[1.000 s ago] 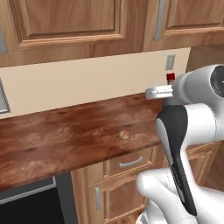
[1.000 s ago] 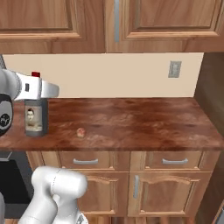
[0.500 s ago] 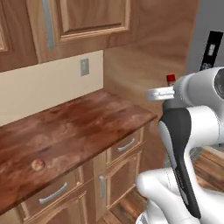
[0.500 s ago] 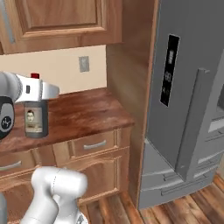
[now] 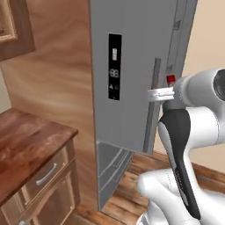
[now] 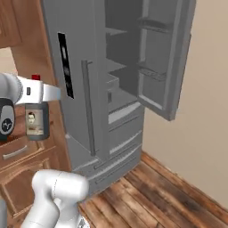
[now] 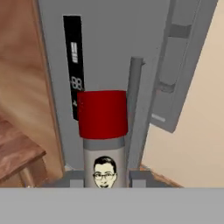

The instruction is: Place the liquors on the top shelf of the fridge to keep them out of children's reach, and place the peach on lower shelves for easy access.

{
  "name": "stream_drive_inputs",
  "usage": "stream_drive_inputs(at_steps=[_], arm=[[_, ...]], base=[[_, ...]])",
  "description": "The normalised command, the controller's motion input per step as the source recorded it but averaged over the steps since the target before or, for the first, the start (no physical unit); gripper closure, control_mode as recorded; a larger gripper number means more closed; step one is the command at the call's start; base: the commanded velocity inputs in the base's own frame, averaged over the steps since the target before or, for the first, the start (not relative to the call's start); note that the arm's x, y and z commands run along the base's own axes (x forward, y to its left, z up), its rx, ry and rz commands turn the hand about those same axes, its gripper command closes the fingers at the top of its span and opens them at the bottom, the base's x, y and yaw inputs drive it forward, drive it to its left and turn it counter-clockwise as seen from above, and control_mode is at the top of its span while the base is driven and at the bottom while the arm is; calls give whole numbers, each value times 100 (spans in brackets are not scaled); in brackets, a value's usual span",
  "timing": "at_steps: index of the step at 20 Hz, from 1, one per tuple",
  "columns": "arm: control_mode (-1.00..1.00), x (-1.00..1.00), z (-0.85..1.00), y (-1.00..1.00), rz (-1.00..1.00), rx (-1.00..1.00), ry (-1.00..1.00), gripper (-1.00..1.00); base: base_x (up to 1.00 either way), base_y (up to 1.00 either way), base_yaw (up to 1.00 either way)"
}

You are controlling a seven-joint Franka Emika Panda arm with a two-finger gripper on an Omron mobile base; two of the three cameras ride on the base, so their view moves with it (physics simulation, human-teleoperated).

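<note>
Liquor bottle [image 6: 36, 121] of dark grey glass with a red cap hangs upright in the gripper [image 7: 104, 177], whose fingers are clenched on its neck just under the cap; it is up in the air in front of the fridge [image 6: 89, 67], not on any shelf. Its pale label carries a small drawn face of a dark-haired man in glasses, clearest in the hand view, where the bottle [image 7: 103, 140] is cut off below the face, so any writing beneath it is lost to me. In the right base view the same label is a little blurred square and I can read no word on it. In the left base view the bottle [image 5: 170, 79] shows little more than its red cap beside the white wrist, the rest hidden behind the arm. On the shut left door of the fridge sits a tall black display panel [image 5: 114, 67] with pale digits that look like "88" and a few tiny symbols above and below, too small to make out. A vertical grey bar handle [image 6: 88, 109] runs down that door. The right door [image 6: 162, 58] stands swung open, its bins showing, and inside I can see grey shelves, the top shelf [image 6: 116, 32] partly cut off by the door edge. A corner of the wooden counter [image 5: 26, 149] with drawers sits at the left
</note>
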Motion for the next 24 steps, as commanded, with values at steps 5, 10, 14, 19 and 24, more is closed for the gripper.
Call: stream_drive_inputs(at_steps=[5,10,14,19,24], arm=[[100,0,0,0,0,0,0,100],[100,0,0,0,0,0,0,100],[100,0,0,0,0,0,0,100],[100,0,0,0,0,0,0,100],[100,0,0,0,0,0,0,100]], base=[[17,-100,-44],[35,-91,-13],[56,-71,12],[64,-38,37],[61,-25,55]])
